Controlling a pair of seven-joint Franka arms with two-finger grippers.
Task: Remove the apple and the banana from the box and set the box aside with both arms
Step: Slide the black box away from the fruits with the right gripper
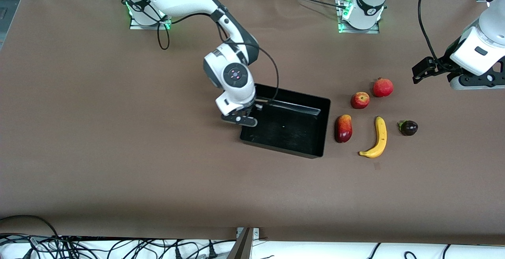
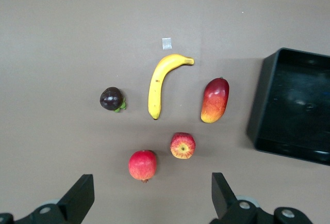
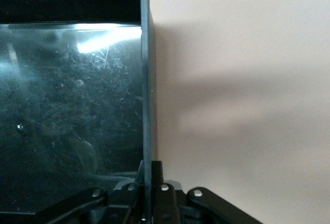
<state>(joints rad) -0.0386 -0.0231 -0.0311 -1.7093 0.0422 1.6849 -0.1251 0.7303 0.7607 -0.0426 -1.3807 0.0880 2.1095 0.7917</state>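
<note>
The black box (image 1: 324, 126) lies mid-table, open side up and with nothing in it. My right gripper (image 1: 247, 117) is shut on the box's wall at the right arm's end; the right wrist view shows the thin wall (image 3: 147, 79) pinched between the fingers of the right gripper (image 3: 150, 182). The yellow banana (image 1: 378, 138) and the red apple (image 1: 360, 100) lie beside the box toward the left arm's end. My left gripper (image 1: 420, 73) is open and empty, up in the air over that end of the table. The left wrist view shows this gripper (image 2: 152, 201), the banana (image 2: 157, 82), the apple (image 2: 182, 145) and the box (image 2: 262, 115).
A red pomegranate (image 1: 382, 87) lies by the apple. A red-yellow mango (image 1: 343, 128) lies between box and banana. A dark mangosteen (image 1: 408, 128) lies beside the banana toward the left arm's end. A small white tag (image 2: 166, 43) sits near the banana's tip.
</note>
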